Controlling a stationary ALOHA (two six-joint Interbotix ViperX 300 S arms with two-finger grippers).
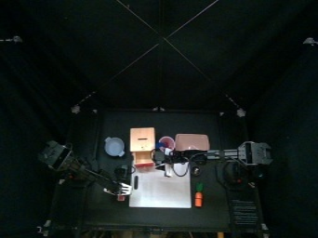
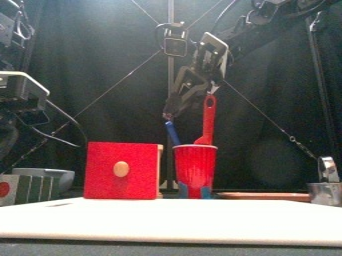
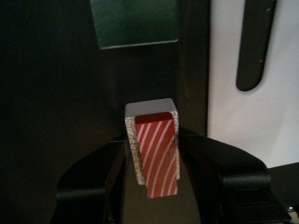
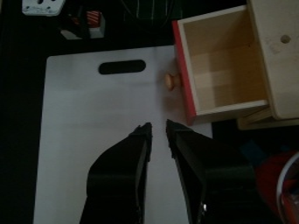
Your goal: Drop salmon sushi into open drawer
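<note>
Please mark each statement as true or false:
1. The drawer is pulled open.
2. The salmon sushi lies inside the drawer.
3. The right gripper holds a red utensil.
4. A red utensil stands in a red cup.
1. True: the drawer is open.
2. False: the drawer is empty. The salmon sushi is at the left gripper.
3. False: the right gripper holds nothing, over the white board.
4. True: the red utensil stands in the red cup.
</note>
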